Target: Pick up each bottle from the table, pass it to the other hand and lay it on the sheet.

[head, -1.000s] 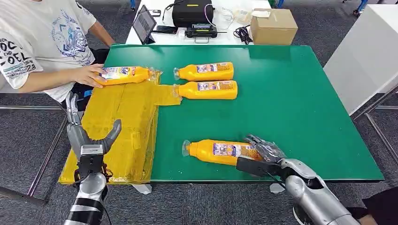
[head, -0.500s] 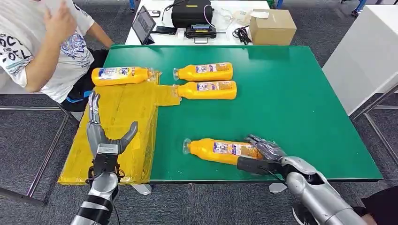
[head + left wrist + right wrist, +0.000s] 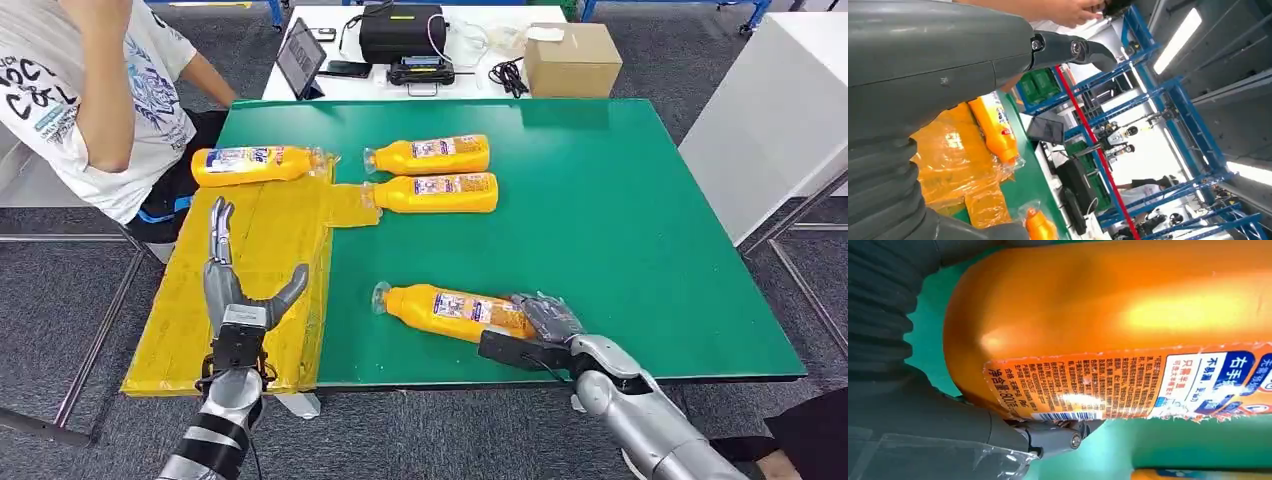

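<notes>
a person (image 3: 90, 90) sits beyond the far left corner of the green table (image 3: 600, 220). the left hand (image 3: 235, 290) hovers over the yellow sheet (image 3: 260, 240) draped on the table's left edge, fingers spread, holding nothing. one bottle (image 3: 255, 163) lies on the sheet's far end. right of the sheet lie two bottles (image 3: 432, 175). near the table's front edge the right hand (image 3: 535, 325) grips the base of the front bottle (image 3: 450, 311).

One bottle (image 3: 255, 165) lies on the sheet's (image 3: 250, 290) far edge, at the desk's (image 3: 620, 220) left. Two bottles (image 3: 430, 156) (image 3: 440, 193) lie right of it; a fourth (image 3: 450, 312) lies near.
</notes>
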You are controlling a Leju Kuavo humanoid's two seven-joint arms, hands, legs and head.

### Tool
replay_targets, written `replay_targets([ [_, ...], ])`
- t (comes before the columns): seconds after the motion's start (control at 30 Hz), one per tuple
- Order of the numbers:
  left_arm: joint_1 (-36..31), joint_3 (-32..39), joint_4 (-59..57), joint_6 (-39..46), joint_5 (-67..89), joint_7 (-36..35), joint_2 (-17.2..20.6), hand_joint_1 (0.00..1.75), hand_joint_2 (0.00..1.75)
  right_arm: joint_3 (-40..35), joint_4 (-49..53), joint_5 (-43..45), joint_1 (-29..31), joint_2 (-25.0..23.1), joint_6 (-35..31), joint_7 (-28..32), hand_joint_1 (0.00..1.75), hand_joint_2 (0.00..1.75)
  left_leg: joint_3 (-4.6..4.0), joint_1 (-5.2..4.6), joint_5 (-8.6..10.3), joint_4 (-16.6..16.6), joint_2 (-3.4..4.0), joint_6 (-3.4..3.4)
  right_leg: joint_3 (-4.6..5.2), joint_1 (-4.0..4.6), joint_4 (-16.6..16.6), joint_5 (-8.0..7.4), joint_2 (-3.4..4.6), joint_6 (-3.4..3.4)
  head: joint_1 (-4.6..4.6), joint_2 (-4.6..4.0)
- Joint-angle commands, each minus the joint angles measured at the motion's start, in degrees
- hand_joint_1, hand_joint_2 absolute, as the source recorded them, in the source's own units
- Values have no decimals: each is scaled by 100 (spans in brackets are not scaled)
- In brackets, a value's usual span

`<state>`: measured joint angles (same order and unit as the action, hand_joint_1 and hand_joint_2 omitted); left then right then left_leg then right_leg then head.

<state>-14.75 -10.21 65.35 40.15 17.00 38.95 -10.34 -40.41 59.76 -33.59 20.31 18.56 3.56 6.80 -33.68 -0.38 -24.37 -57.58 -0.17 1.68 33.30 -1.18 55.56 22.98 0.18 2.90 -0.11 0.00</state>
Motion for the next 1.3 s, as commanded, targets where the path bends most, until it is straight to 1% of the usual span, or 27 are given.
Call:
replay_targets([
  [0.03, -280, -318, -580, -15, -176, 105, 152, 0, 175, 116, -382, -53, -539, -374, -161, -6, 175, 175, 14, 8, 0, 7, -15, -8, -21, 8, -11, 4, -17, -9, -2, 0],
  [0.13, -308, -386, -643, -15, -242, 105, 148, 0, 175, 293, -288, -93, -689, -478, -292, 66, 175, 175, 12, 16, 1, 8, -21, -14, -26, 16, -17, 3, -23, -16, -2, 0],
  [0.2, -330, -373, -801, -222, -498, 105, 126, 0, 175, 628, -69, -125, -925, -601, -507, 203, 175, 175, 12, 11, 1, 6, -18, -9, -23, 11, -11, 3, -19, -11, -2, 0],
  [0.23, -330, -373, -801, -222, -498, 105, 126, 0, 175, 628, -69, -125, -925, -601, -507, 203, 175, 175, 12, 16, 2, 9, -28, -14, -27, 16, -16, 4, -30, -16, -2, 0],
  [0.3, -308, 26, -1102, -1054, -960, 105, -41, 0, 175, 1279, 524, -21, -1372, -882, -987, 395, 175, 175, 15, 12, 1, 9, -22, -11, -25, 12, -13, 5, -23, -14, -2, 0],
  [0.33, -295, 436, -1378, -2036, -1447, -67, -212, 0, 175, 1708, 965, -224, -1646, -1108, -1308, 482, 175, 175, 15, 15, 2, 11, -26, -15, -27, 15, -16, 5, -27, -18, -2, 0],
  [0.37, -203, 641, -1350, -2611, -1742, -383, -292, 0, 175, 2093, 1330, -159, -1855, -1363, -1553, 660, 175, 175, 16, 15, 0, 10, -22, -15, -27, 16, -15, 6, -24, -17, -2, 0],
  [0.4, -106, 777, -1317, -2926, -1953, -600, -340, 0, 175, 2348, 1650, -223, -1986, -1538, -1861, 756, 175, 175, 13, 10, -2, 8, -16, -13, -21, 10, -9, 7, -17, -14, -2, 0],
  [0.43, 29, 865, -1263, -3270, -2190, -745, -372, 0, 175, 2657, 2047, -146, -2135, -1801, -2251, 1019, 175, 175, 8, 7, -3, 6, -9, -10, -14, 7, -5, 6, -9, -11, 0, 0],
  [0.47, 110, 958, -1235, -3421, -2392, -863, -399, 0, 175, 2834, 2289, -111, -2214, -1933, -2440, 1086, 175, 175, 0, 11, -7, 2, -13, -17, -9, 11, 1, 13, -12, -19, -2, 0],
  [0.53, 161, 962, -1212, -3434, -2399, -867, -382, 0, 175, 2866, 2419, -122, -2247, -1948, -2437, 1067, 175, 175, -33, 1, -1, 4, -10, -8, 18, 0, 6, 6, -4, -7, 0, 0],
  [0.57, 207, 1019, -1154, -3582, -2578, -919, -394, 0, 175, 3069, 2538, -60, -2319, -2126, -2738, 1306, 175, 175, -39, 8, -12, -1, -2, -14, 24, 7, 10, 12, 1, -15, -2, 0],
  [0.6, 230, 1040, -1125, -3595, -2624, -929, -400, 0, 175, 3123, 2585, -48, -2341, -2172, -2832, 1353, 175, 175, -52, 8, -9, 1, -3, -13, 40, 7, 8, 10, 1, -12, -7, 0],
  [0.63, 289, 1032, -1026, -3566, -2651, -913, -369, 0, 175, 3313, 2702, 210, -2421, -2343, -3065, 1642, 175, 175, -59, 5, -4, 3, -11, -9, 49, 4, 5, 9, -11, -7, -7, 0],
  [0.67, 318, 1045, -969, -3529, -2683, -903, -362, 0, 175, 3385, 2793, 199, -2474, -2398, -3187, 1674, 175, 175, -51, 11, -12, 0, -12, -13, 39, 10, 5, 17, -15, -13, -2, 0],
  [0.7, 343, 1046, -908, -3528, -2733, -904, -356, 0, 175, 3496, 2862, 399, -2520, -2497, -3277, 1806, 175, 175, -56, 6, -7, 1, -22, -10, 41, 4, 6, 16, -23, -9, 0, 0],
  [0.73, 382, 1086, -813, -3448, -2747, -865, -370, 0, 175, 3529, 2899, 381, -2561, -2504, -3326, 1812, 175, 175, -66, 2, -3, 2, -33, -7, 50, -1, 9, 14, -22, -7, 0, 0],
  [0.8, 443, 1085, -669, -3491, -2841, -899, -376, 0, 175, 3627, 2921, 453, -2593, -2578, -3470, 1935, 175, 175, -68, 6, -8, 1, -27, -10, 48, 4, 6, 15, -17, -11, -4, 0],
  [0.83, 492, 1085, -572, -3592, -2980, -984, -392, 0, 175, 3733, 2926, 542, -2606, -2651, -3570, 2012, 175, 175, -76, 0, -3, 1, -30, -8, 57, -1, 6, 12, -19, -7, -2, 0],
  [0.87, 533, 1040, -501, -3715, -3103, -1097, -385, 0, 175, 3756, 2869, 453, -2602, -2638, -3633, 2037, 175, 175, -64, 9, -12, -2, -27, -13, 44, 8, 5, 18, -18, -14, 0, 0],
  [0.9, 573, 1023, -425, -3802, -3212, -1118, -397, 0, 175, 3798, 2858, 572, -2601, -2667, -3605, 2067, 175, 175, -76, 5, -6, -1, -31, -10, 54, 4, 5, 13, -20, -10, -2, 0],
  [0.93, 628, 901, -325, -3970, -3327, -1206, -370, 0, 175, 3789, 2772, 497, -2587, -2633, -3569, 2108, 175, 175, -83, 4, -4, 0, -29, -8, 62, 2, 4, 10, -18, -8, -2, 0],
  [1.03, 714, 617, -219, -4450, -3602, -1450, -318, 0, 175, 3636, 2392, 424, -2474, -2551, -3195, 2123, 175, 175, -81, 3, -3, 2, -26, -8, 61, 2, 1, 8, -15, -7, -2, 0],
  [1.1, 737, 574, -207, -4443, -3599, -1445, -331, 0, 175, 3617, 2217, 419, -2417, -2581, -3206, 2161, 175, 175, -72, 8, -6, 3, -22, -11, 52, 7, -2, 10, -14, -11, 0, 0],
  [1.23, 737, 574, -207, -4443, -3599, -1445, -331, 0, 175, 3617, 2217, 419, -2417, -2581, -3206, 2161, 175, 175, -78, 4, -3, 4, -28, -7, 58, 3, -1, 9, -17, -8, -2, 0],
  [1.27, 737, 574, -207, -4443, -3599, -1445, -331, 0, 175, 3617, 2217, 419, -2417, -2581, -3206, 2161, 175, 175, -67, 9, -8, 3, -25, -12, 46, 9, -4, 12, -16, -13, -2, 0],
  [1.3, 720, 479, -233, -4674, -3716, -1512, -282, 0, 175, 3482, 2131, 396, -2395, -2530, -3008, 2215, 175, 175, -76, 6, -4, 3, -25, -8, 56, 5, -2, 9, -15, -8, -2, 0],
])
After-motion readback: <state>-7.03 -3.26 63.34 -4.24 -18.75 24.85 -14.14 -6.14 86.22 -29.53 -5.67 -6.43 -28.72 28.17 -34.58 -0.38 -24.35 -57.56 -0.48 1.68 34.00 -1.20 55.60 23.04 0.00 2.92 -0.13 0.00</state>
